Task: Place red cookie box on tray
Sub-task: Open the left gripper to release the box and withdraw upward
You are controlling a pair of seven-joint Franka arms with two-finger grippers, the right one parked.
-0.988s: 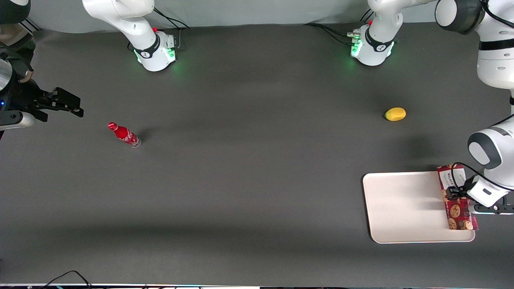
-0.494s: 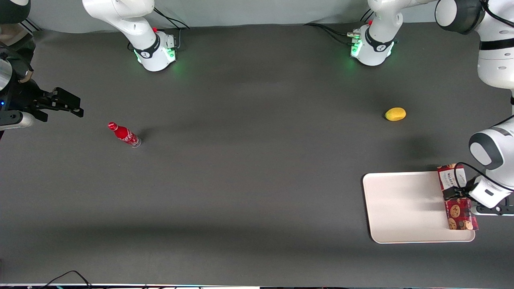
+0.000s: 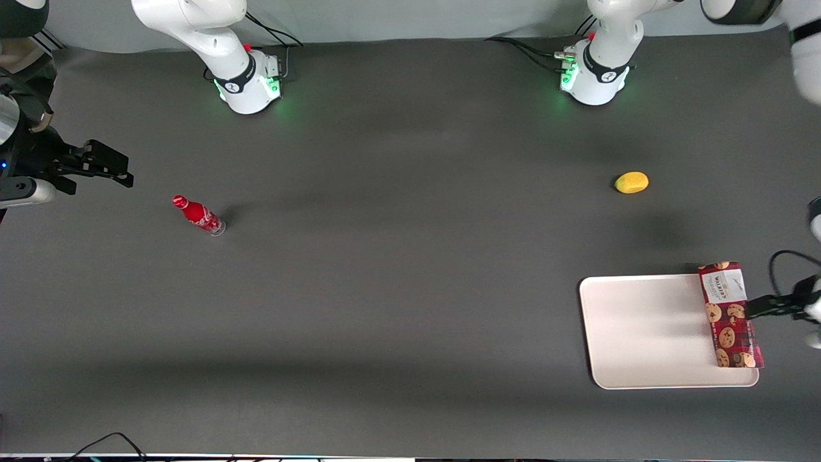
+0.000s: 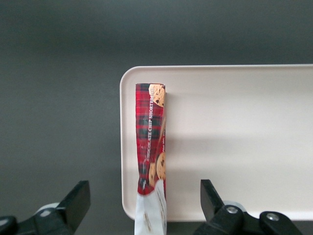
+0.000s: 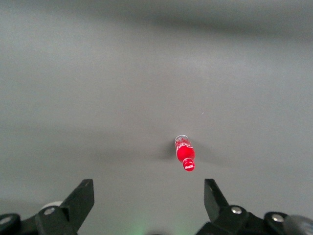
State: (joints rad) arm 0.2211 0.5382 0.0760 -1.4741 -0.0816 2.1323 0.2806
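Red cookie box [image 3: 730,314] lies flat along the edge of the tray [image 3: 641,333] nearest the working arm, its white-label end poking just past the tray's rim on the side farther from the front camera. The gripper [image 4: 142,208] hangs above the box with its fingers [image 4: 76,200] spread wide, one on either side of the box and touching nothing; in the front view it sits just beside the box, off the tray's edge. A yellow fruit [image 3: 631,182] rests on the dark table [image 3: 397,269], farther from the front camera than the gripper. A red bottle [image 3: 199,215] stands well away from the gripper, toward the parked arm's end.
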